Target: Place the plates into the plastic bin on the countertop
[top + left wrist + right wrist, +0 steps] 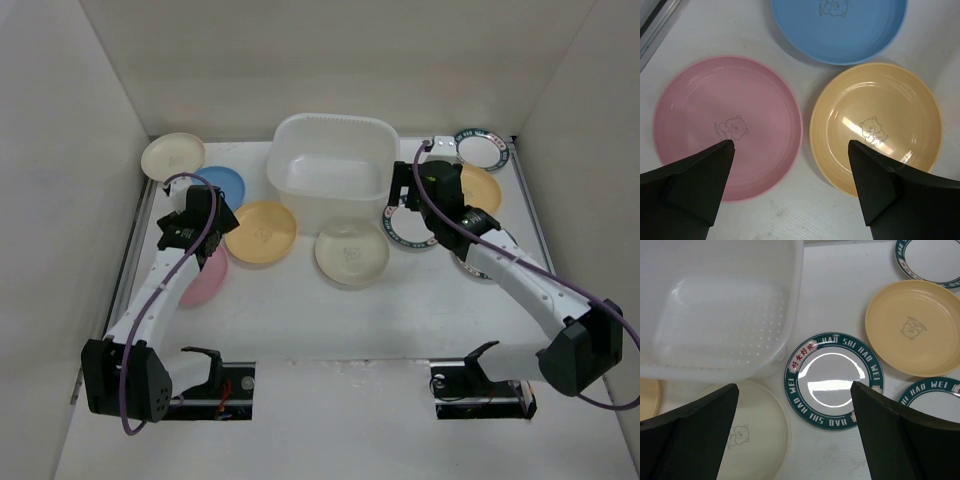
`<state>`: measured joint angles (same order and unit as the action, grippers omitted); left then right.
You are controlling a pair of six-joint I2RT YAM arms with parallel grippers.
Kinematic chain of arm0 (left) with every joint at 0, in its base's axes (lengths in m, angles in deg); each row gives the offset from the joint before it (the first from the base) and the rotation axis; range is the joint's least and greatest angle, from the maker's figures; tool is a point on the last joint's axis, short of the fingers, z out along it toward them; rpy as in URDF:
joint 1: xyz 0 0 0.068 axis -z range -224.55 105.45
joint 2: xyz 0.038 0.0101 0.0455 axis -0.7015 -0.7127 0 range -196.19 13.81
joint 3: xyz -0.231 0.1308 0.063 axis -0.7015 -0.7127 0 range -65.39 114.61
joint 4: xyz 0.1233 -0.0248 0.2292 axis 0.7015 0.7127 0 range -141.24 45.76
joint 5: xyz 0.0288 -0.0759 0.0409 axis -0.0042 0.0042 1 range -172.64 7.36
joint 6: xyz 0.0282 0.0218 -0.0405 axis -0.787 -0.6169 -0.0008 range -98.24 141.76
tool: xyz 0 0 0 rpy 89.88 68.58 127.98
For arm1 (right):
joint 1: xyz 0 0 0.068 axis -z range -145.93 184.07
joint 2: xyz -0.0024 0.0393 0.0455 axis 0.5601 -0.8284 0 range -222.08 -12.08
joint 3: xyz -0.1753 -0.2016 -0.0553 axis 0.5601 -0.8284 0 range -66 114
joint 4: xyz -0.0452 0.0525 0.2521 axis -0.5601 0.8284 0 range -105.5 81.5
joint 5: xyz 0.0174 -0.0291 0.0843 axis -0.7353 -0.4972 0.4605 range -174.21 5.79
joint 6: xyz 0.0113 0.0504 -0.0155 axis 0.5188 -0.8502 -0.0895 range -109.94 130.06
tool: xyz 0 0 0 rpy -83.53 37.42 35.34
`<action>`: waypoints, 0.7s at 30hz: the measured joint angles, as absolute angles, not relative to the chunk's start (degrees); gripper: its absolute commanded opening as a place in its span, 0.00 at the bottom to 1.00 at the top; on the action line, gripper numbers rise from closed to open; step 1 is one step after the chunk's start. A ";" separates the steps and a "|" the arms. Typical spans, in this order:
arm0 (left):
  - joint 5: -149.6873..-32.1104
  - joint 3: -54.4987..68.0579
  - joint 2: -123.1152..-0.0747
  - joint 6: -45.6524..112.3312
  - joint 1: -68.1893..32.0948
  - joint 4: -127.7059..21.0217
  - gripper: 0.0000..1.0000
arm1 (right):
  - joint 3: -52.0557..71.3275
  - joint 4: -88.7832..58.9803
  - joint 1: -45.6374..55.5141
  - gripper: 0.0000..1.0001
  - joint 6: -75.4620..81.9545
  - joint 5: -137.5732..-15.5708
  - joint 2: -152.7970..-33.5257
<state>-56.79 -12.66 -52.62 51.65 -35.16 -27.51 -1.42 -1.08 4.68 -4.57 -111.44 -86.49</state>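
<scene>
You've got the white countertop [400,320] filling the overhead view, walls on three sides. The translucent plastic bin [333,200] stands upright at top centre, and every plate in sight lies outside it on the surface.

Your left arm [150,300] runs up the left side and your right arm [520,280] up the right.

Now the plates. In the left wrist view, the pink plate [727,127] lies at the left. The yellow-orange plate [875,127] is just beside it on the right, with a thin gap between them. The blue plate [840,27] is cut off by the top edge. Each carries a small bear print.

Overhead, a cream plate [172,156] sits in the upper left corner of the surface. A second cream plate [351,252] lies just below the bin at centre frame.

In the right wrist view, a teal-rimmed plate [834,380] is dead centre, just beside the bin's corner, with lettering round its rim. A yellow plate [912,327] is at the upper right. A second teal-rimmed plate [932,260] is clipped by the top right corner, and a third teal-rimmed plate [935,400] by the right edge.

Your left gripper [790,144] hangs over the gap between the pink and yellow-orange plates, jaws spread wide and holding nothing. Your right gripper [794,385] hovers over the centre teal-rimmed plate, jaws wide too, gripping nothing.
</scene>
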 measured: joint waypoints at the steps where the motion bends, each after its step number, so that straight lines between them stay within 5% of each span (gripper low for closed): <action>1: -57.36 -12.66 -52.62 51.65 -35.07 -27.51 1.00 | -1.42 -1.26 4.42 1.00 -4.57 -111.46 -86.49; 21: -65.69 -18.17 -47.16 56.83 -34.92 -25.39 0.93 | -8.77 -8.36 2.08 1.00 -4.73 -99.63 -79.61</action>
<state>-65.69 -18.17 -47.16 56.83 -34.92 -25.39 -8.77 -8.36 2.08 -4.73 -99.63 -79.61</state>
